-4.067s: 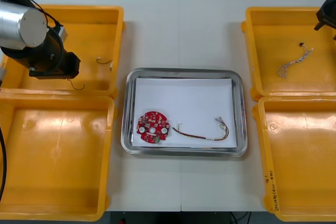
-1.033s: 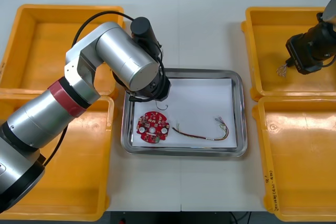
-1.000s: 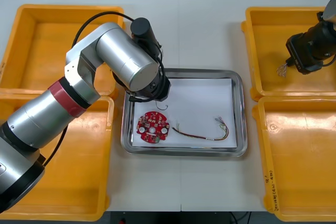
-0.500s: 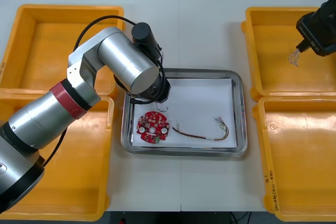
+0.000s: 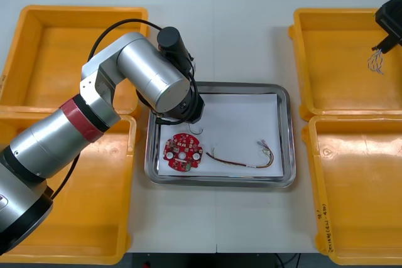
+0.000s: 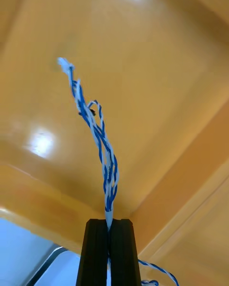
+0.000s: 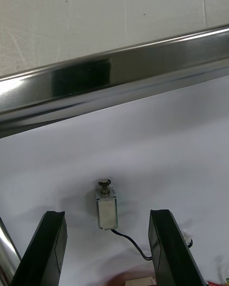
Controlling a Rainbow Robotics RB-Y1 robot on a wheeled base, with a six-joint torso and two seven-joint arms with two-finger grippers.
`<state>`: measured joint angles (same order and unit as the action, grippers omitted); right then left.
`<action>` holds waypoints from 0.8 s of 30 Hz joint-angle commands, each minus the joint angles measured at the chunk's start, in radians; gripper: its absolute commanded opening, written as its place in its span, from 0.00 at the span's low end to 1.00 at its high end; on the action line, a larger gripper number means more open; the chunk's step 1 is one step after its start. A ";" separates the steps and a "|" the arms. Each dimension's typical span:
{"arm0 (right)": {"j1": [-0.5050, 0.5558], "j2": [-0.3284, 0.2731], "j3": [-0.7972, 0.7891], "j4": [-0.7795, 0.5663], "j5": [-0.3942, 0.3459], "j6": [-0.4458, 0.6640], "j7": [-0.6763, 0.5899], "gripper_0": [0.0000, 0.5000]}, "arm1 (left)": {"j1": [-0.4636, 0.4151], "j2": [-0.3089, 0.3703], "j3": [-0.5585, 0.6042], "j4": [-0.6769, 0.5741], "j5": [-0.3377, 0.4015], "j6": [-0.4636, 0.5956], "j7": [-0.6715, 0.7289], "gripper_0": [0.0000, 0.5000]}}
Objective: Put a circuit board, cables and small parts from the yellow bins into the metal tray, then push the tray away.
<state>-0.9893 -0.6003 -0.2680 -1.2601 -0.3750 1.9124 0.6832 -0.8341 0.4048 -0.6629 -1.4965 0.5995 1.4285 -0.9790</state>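
From the front, the left arm point(image 5: 151, 80) covers the left claw point(image 7: 106, 214) and most of the small metal part point(image 7: 107, 209) between its spread fingers. The right claw point(image 6: 109, 221), pinching the blue and white cable point(image 6: 98, 133), is cut off there.

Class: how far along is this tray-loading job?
Done: the round red circuit board, red and yellow cable and a small metal part lie in the white-lined metal tray, the part at the open left gripper. In hand: the right gripper holds a twisted blue and white cable above a yellow bin. Left: placing that cable and the other small part, still in the upper left bin, then pushing the tray.
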 commanded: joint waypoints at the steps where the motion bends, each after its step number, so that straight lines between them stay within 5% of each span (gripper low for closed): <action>1: 0.052 -0.058 -0.020 -0.153 -0.071 0.007 -0.008 0.00 | -0.046 0.023 0.016 -0.034 0.013 0.024 0.089 1.00; 10: 0.147 -0.084 0.061 -0.410 -0.251 0.007 0.059 0.00 | -0.079 0.026 0.120 -0.154 0.042 0.227 0.088 1.00; 24: 0.255 -0.176 0.141 -0.607 -0.536 0.007 0.503 0.00 | -0.169 0.111 0.304 -0.174 0.155 0.446 0.063 1.00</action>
<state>-0.7580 -0.7147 -0.1547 -1.8004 -0.8724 1.9157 1.0731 -0.9294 0.4490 -0.4220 -1.6427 0.7134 1.8386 -0.9678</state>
